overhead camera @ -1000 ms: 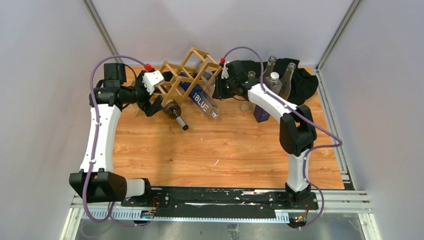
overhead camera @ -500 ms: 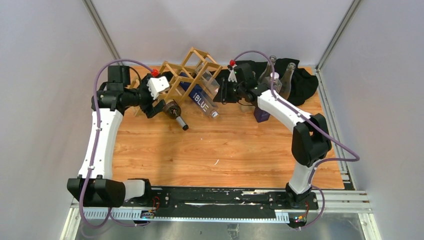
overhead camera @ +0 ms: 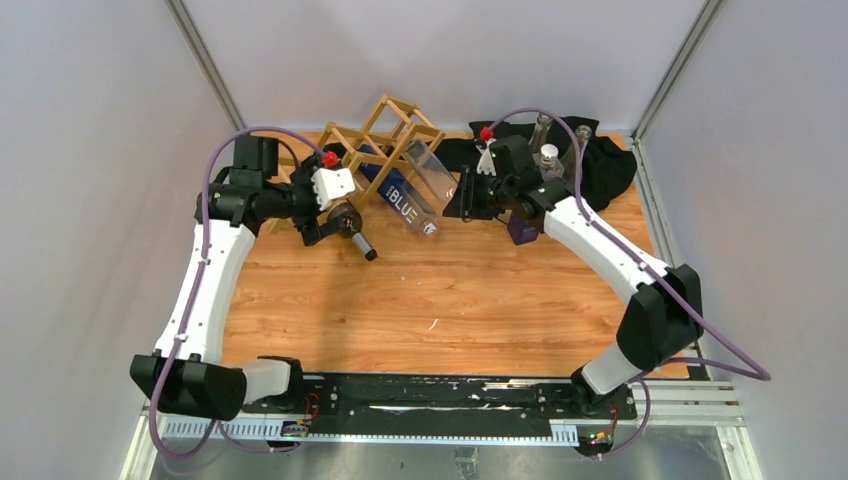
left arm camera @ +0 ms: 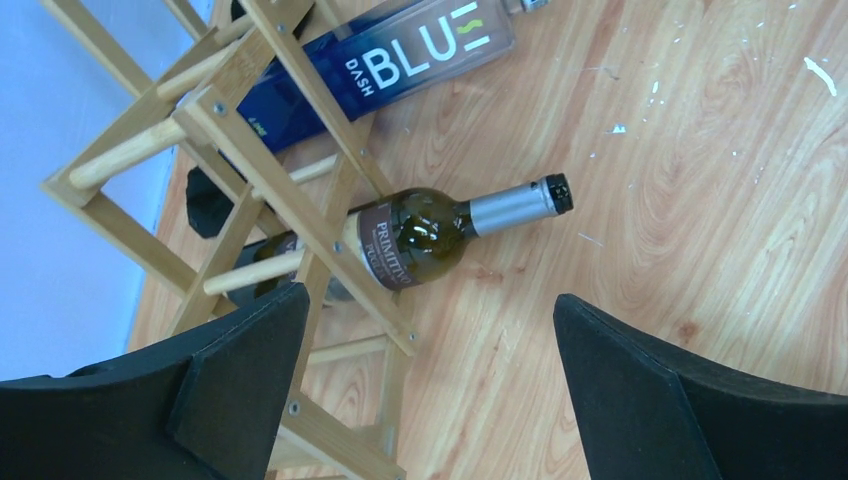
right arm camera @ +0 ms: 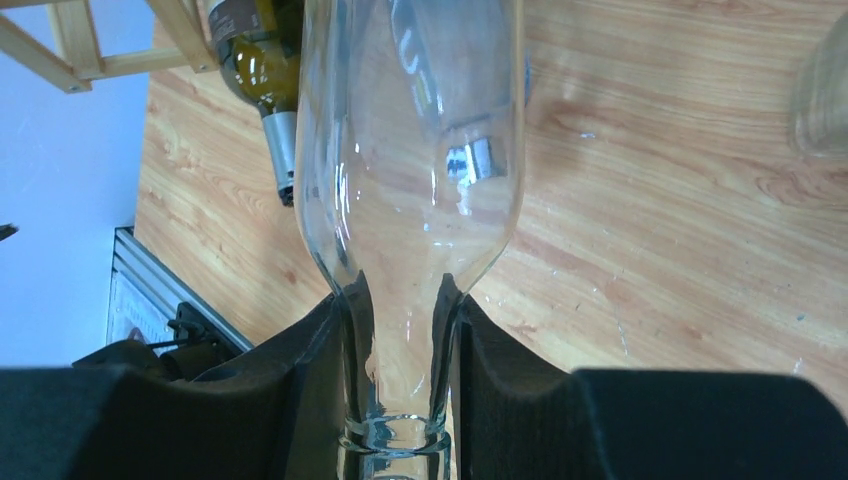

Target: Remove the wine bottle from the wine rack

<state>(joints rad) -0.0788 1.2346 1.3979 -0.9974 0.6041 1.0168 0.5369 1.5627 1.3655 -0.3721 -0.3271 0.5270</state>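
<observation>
The wine rack point(overhead camera: 375, 140) is a light wooden lattice at the back of the table; it also shows in the left wrist view point(left arm camera: 270, 180). My right gripper point(overhead camera: 456, 194) is shut on the neck of a clear glass bottle point(overhead camera: 432, 168), held level just right of the rack. The right wrist view shows that gripper point(right arm camera: 400, 340) with the clear bottle's body point(right arm camera: 410, 130) stretching away from it. A blue "DASH BLUE" bottle point(overhead camera: 400, 200) and a dark wine bottle point(overhead camera: 350, 224) lie in the rack's lower cells, necks toward me. My left gripper point(left arm camera: 430, 340) is open and empty, above the dark bottle point(left arm camera: 420, 230).
A black cloth point(overhead camera: 605, 165) lies at the back right with several clear glass bottles point(overhead camera: 547, 158) standing on it. A small dark purple block point(overhead camera: 522, 228) sits under my right arm. Grey walls close in the back and sides.
My right gripper has moved right and toward me with the clear bottle, drawing it out of the rack. My left gripper has moved right, toward the dark bottle.
</observation>
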